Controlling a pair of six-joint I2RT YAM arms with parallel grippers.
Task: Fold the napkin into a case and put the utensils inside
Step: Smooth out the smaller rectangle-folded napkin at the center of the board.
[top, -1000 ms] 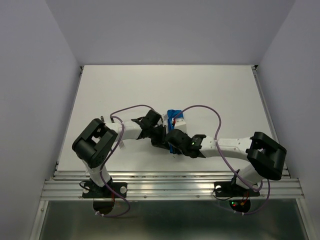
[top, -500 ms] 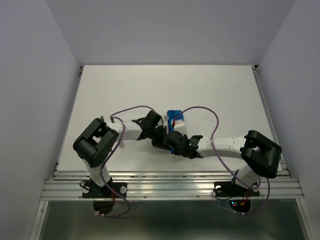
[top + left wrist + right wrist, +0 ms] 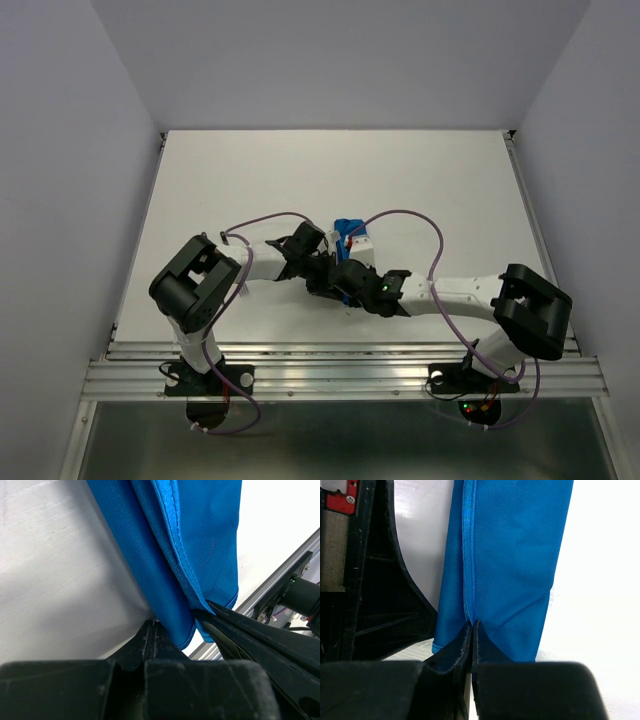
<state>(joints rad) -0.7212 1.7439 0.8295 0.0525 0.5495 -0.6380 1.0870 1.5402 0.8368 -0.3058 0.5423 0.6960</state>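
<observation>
Well, a narrow blue napkin (image 3: 510, 555) (hemmed, perhaps double-layered).

The napkin (image 3: 200, 540) is seen in a bright, even blue, its hem stitched in the same blue, with no print. The table (image 3: 300, 170) is shown in plain white. The fingers (image 3: 135, 655) of the left gripper (image 3: 153, 627) and the fingers (image 3: 487, 652) of the right gripper (image 3: 471, 627) are rendered in matt black. The left arm (image 3: 262, 262) and the right arm (image 3: 460, 295) are coloured white along the links and black at the joints, and purple cables (image 3: 405, 215) are looped over them. A small green light (image 3: 385, 289) is noted on the right wrist, and a red plate (image 3: 340, 496) in the right wrist view. The rail (image 3: 340, 375) is seen in silver-grey, the walls (image 3: 330, 60) in pale lilac-grey.
</observation>
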